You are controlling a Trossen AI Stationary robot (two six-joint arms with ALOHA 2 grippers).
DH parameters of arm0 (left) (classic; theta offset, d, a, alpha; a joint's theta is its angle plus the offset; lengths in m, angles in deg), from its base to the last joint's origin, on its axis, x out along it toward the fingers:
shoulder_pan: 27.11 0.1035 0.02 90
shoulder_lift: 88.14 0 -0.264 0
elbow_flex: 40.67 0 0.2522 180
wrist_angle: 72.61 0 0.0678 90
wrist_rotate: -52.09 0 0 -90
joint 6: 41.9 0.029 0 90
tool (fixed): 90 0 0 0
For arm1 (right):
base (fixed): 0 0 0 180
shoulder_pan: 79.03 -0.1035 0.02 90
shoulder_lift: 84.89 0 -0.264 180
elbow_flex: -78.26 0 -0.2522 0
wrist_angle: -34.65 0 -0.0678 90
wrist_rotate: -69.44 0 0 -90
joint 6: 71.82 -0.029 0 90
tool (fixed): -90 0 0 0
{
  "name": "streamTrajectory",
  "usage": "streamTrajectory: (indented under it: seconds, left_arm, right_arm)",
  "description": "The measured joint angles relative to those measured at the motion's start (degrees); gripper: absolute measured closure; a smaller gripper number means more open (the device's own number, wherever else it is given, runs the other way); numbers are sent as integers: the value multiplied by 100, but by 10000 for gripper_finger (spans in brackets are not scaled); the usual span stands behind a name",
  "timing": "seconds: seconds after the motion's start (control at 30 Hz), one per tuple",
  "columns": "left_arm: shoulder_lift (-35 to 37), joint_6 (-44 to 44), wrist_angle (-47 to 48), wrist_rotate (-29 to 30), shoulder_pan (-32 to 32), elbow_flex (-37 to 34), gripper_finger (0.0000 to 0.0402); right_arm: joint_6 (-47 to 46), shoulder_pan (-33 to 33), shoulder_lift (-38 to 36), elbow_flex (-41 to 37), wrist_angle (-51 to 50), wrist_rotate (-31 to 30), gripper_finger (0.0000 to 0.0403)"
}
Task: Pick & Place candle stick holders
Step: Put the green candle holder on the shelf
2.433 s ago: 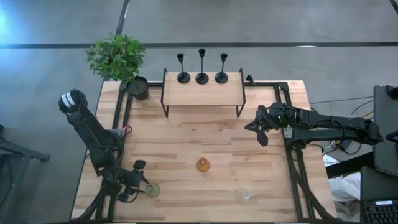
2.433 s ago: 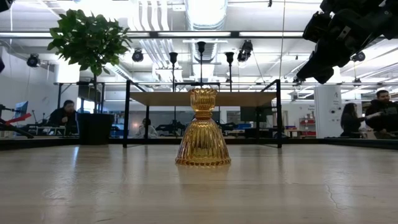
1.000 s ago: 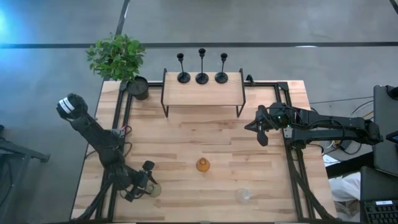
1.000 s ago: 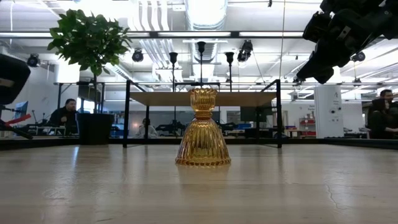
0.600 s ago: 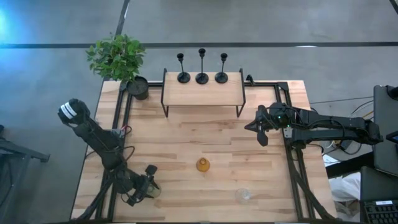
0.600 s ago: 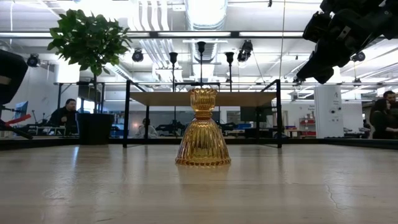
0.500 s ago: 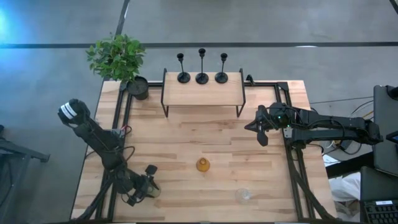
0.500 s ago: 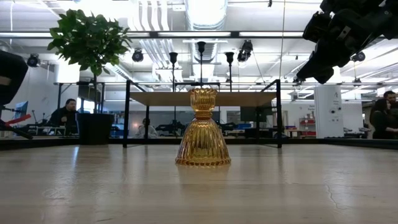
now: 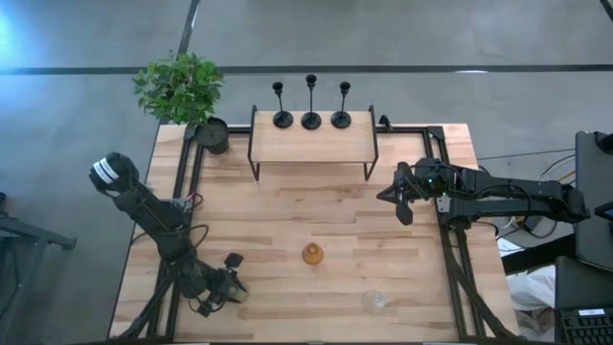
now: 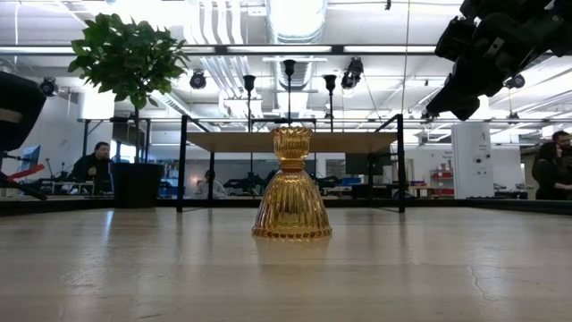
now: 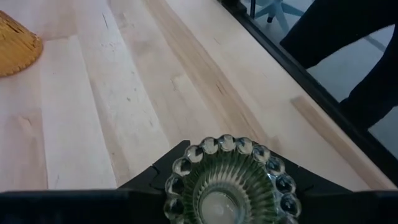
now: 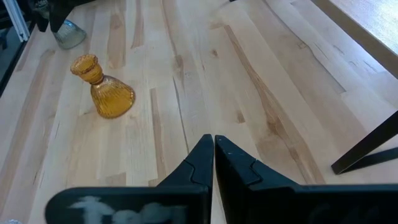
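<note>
Three black candlesticks [image 9: 311, 105] stand on their round bases along the far edge of the raised wooden shelf [image 9: 311, 144]. My left gripper [image 9: 228, 286] is at the table's near left, shut around a greenish glass vase [image 11: 231, 183], which it covers in the high view. My right gripper [image 9: 391, 196] hangs shut and empty above the table's right side; its closed fingertips [image 12: 213, 146] show in the right wrist view. An amber glass vase [image 9: 312, 254] stands upright on its wide base mid-table. My left gripper has one finger on each side of the greenish vase, below its beaded rim [image 11: 186, 163]. The rim hides the place of contact. The fingers [image 11: 163, 169] come slanting down from the table's left. The vase is upright, its mouth facing the wrist camera.
A clear glass vase [image 9: 374, 302] stands near the front edge, right of centre. A potted plant [image 9: 213, 134] stands at the far left corner. Black frame rails run along the table's left and right sides. People sit in the room beyond the table.
My left gripper has gone a little toward the table's near edge and down over the greenish vase, then closed around it. The vase has stayed where it was.
</note>
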Motion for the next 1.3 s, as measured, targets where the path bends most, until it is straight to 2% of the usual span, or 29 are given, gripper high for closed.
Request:
streamTrajectory:
  seconds: [0.13,0.33,0.5,0.83,1.17,1.3]
  left_arm:
    - [24,-1,9,-1,104,96,251]
    - [273,-10,631,-1,489,293,251]
    - [549,-30,1113,-3,1048,390,251]
    - [1045,77,1156,-43,2267,522,251]
    - [761,396,2431,-52,3710,1916,250]
    - [644,447,2538,-45,4323,2417,250]
  right_arm:
    - [0,-1,2,0,-1,0,390]
    - [0,0,2,0,0,-1,390]
    - [0,-2,2,0,-1,1,390]
    - [2,0,-1,0,-1,1,390]
    - [1,-1,-1,0,1,2,390]
    - [0,-2,-1,0,-2,2,390]
